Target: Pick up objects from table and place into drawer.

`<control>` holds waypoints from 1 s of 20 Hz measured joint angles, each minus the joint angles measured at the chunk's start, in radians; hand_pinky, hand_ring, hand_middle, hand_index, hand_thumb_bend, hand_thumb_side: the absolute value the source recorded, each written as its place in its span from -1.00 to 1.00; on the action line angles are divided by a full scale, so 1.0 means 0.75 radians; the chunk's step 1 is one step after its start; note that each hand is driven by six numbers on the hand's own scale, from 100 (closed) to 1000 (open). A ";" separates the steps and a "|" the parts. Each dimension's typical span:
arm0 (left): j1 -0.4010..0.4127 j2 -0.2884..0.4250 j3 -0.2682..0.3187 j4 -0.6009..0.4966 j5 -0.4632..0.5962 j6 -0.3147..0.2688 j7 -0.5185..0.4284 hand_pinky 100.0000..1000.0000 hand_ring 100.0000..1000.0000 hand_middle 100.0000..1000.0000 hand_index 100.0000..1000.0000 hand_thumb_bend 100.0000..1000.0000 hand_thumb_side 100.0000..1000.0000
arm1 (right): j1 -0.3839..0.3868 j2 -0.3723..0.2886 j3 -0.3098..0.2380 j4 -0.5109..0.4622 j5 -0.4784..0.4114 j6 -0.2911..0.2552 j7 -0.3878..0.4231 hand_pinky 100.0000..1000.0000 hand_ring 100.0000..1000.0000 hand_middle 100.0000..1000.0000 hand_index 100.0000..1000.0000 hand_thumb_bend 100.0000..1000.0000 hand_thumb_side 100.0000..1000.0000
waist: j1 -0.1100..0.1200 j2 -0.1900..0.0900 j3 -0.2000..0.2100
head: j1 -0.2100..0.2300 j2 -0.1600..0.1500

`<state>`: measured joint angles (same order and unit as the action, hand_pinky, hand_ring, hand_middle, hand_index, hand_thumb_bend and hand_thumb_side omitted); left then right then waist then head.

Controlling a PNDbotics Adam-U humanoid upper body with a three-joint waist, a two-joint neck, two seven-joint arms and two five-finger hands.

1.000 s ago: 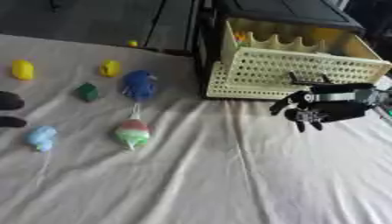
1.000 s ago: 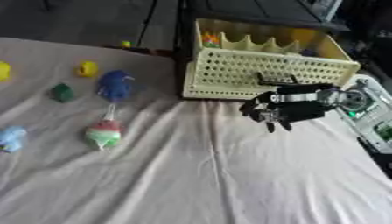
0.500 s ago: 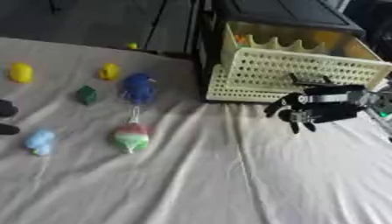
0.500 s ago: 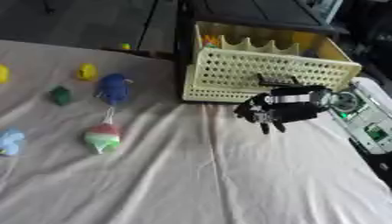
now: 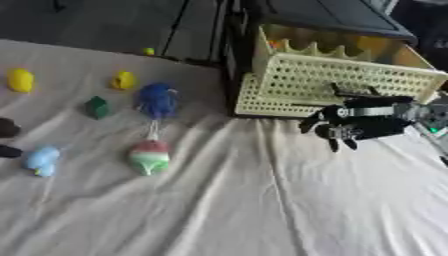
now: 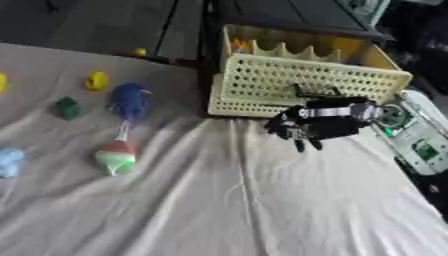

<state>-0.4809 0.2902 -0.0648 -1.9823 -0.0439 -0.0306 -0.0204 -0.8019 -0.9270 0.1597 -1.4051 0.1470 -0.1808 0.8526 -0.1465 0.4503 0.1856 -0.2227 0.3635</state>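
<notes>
A cream perforated drawer point(image 5: 328, 85) stands pulled out of a dark cabinet at the back right, with yellow and orange things inside. My right hand point(image 5: 354, 125) hovers just in front of its front wall, fingers relaxed and pointing down, holding nothing. On the white cloth to the left lie a blue plush toy point(image 5: 157, 99), a red, white and green toy point(image 5: 149, 156), a small green piece point(image 5: 97, 107), two yellow toys point(image 5: 123, 80) point(image 5: 19, 80) and a light blue toy point(image 5: 40, 160). Dark parts, probably my left hand point(image 5: 7, 128), show at the left edge.
A white part with a green spot point(image 6: 416, 135) at the right edge belongs to my right arm. A small yellow ball point(image 5: 149, 51) sits at the table's far edge. The wrinkled cloth point(image 5: 262, 210) covers nearly all of the table in view.
My right hand has drifted a little left in front of the drawer. The dark parts at the left edge have slid slightly down.
</notes>
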 measured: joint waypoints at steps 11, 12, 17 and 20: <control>-0.007 0.000 -0.002 0.000 0.005 -0.001 -0.012 0.22 0.41 0.26 0.91 -1.00 0.94 | -0.011 -0.001 -0.009 -0.005 0.078 -0.075 -0.064 -0.98 -0.73 -0.40 0.21 -1.00 1.00 | -0.020 0.005 0.016 | -0.017 -0.020; -0.007 0.000 -0.004 0.000 0.005 -0.001 -0.014 0.22 0.41 0.26 0.91 -1.00 0.94 | -0.012 -0.001 -0.009 -0.005 0.096 -0.087 -0.068 -0.99 -0.74 -0.40 0.21 -1.00 1.00 | -0.022 0.008 0.017 | -0.019 -0.021; -0.007 0.000 -0.008 0.000 0.005 -0.001 -0.018 0.21 0.40 0.25 0.91 -1.00 0.94 | -0.016 -0.001 -0.008 0.006 0.153 -0.128 -0.058 -1.00 -0.72 -0.41 0.20 -1.00 1.00 | -0.027 0.020 0.017 | -0.023 -0.025; -0.007 0.000 -0.008 0.000 0.005 0.000 -0.020 0.21 0.40 0.25 0.91 -1.00 0.95 | -0.016 -0.001 -0.008 0.009 0.154 -0.134 -0.047 -1.00 -0.73 -0.42 0.20 -1.00 1.00 | -0.029 0.024 0.016 | -0.026 -0.025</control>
<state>-0.4864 0.2902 -0.0706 -1.9823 -0.0399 -0.0306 -0.0351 -0.8138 -0.9278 0.1536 -1.3981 0.2623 -0.2817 0.8171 -0.1685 0.4684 0.1980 -0.2421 0.3450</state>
